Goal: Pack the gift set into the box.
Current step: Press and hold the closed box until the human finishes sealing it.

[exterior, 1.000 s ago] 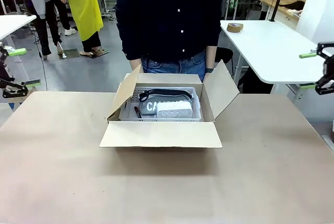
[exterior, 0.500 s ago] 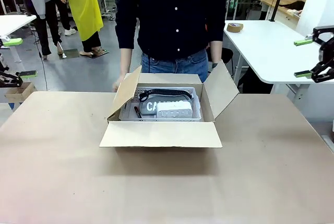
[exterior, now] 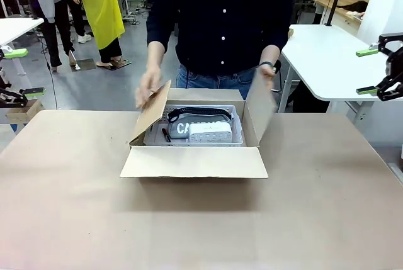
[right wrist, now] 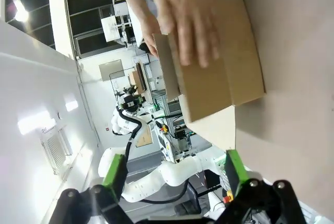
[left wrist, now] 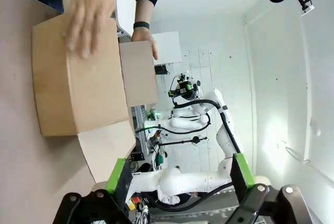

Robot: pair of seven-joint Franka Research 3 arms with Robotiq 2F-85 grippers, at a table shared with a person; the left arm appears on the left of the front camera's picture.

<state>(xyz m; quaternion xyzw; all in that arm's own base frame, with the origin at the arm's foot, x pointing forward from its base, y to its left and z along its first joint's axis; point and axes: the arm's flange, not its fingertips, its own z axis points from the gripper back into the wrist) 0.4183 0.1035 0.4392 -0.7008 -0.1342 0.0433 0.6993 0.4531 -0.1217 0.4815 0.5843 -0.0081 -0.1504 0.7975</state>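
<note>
Grey floor (exterior: 94,90); white table (exterior: 327,62) at right; second white table (exterior: 12,28) far left.

1 box (exterior: 192,162) with 4 flaps. Inside: 1 tray (exterior: 237,129), 1 pouch (exterior: 180,128), 1 white carton (exterior: 210,133), 1 pen (exterior: 166,135). The person's 2 hands: one hand (exterior: 148,87), other hand (exterior: 267,73). 2 grippers: left gripper (exterior: 25,72), right gripper (exterior: 368,70).

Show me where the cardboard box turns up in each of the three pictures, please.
Front view: the box sits mid-table, flaps open, in the picture's centre.
Left wrist view: upper left, seen from its side.
Right wrist view: upper middle to right, seen from its other side.
Shared landmark: the person's hands on the two side flaps.
</note>
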